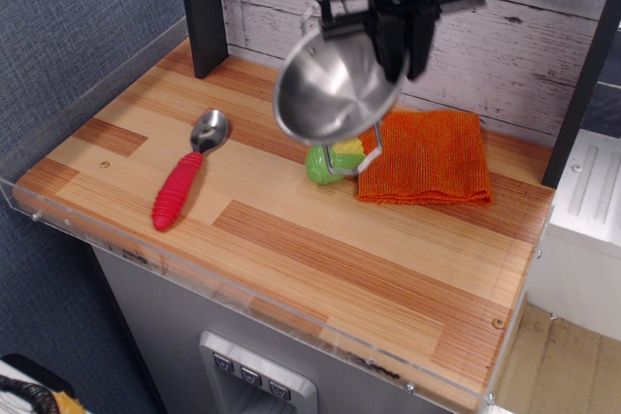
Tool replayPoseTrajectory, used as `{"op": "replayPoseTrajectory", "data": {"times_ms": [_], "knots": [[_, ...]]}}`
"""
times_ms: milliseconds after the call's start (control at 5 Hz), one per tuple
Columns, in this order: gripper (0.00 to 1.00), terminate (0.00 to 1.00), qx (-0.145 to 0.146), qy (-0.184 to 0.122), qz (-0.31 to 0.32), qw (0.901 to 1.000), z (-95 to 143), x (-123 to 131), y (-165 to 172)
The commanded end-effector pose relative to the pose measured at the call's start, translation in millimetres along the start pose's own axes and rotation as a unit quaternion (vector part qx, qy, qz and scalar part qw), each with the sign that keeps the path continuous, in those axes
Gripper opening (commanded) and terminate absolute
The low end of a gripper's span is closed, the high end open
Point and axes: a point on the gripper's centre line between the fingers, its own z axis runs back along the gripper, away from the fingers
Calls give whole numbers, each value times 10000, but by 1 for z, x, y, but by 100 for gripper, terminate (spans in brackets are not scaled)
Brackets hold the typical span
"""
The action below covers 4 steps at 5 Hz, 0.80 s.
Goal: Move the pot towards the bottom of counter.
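The shiny steel pot (330, 92) hangs tilted in the air, its open side facing the camera, above the middle back of the wooden counter (320, 249). My black gripper (393, 46) is shut on the pot's upper right rim. One wire loop handle (351, 157) dangles below the pot, in front of the toy corn. The pot touches nothing on the counter.
A green and yellow toy corn (330, 160) lies partly hidden behind the pot. An orange cloth (425, 157) lies at the back right. A red-handled metal spoon (186, 181) lies at the left. A dark post (202, 7) stands at the back left. Clear acrylic edges the counter.
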Motion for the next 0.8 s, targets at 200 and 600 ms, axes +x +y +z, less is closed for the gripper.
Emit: {"op": "replayPoseTrajectory", "data": {"times_ms": [200, 600], "knots": [[0, 0, 183, 210, -505, 9983, -20, -56, 6], [0, 0, 491, 444, -681, 9955, -49, -64, 15]]}}
